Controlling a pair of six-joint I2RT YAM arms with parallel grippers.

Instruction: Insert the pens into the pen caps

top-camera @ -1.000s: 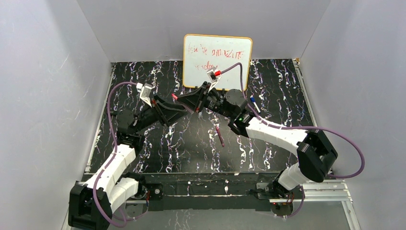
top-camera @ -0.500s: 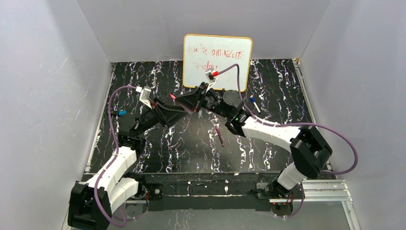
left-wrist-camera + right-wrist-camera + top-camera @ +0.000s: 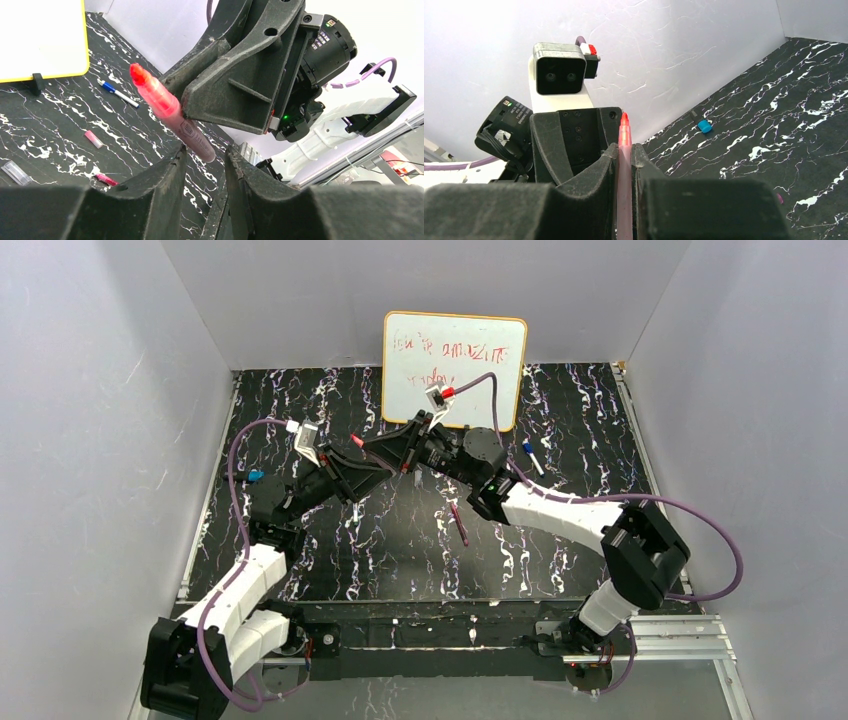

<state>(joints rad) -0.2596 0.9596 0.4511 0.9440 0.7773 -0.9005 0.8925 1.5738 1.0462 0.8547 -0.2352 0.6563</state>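
The right gripper (image 3: 624, 149) pinches a pink pen (image 3: 624, 127) at frame centre. Low in frame, the left gripper (image 3: 204, 156) stands narrowly spread around the pen's end.

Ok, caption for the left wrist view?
Right pincer grips a pink pen, its end inside the open left pincer.

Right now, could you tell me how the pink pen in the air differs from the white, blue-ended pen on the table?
The pink pen is pink-red all over; the white pen has a blue end. The pink pen is tilted in mid-air; the white pen lies flat on the table. The pink pen is pinched in the right gripper; the white pen is untouched. Both are slim markers.
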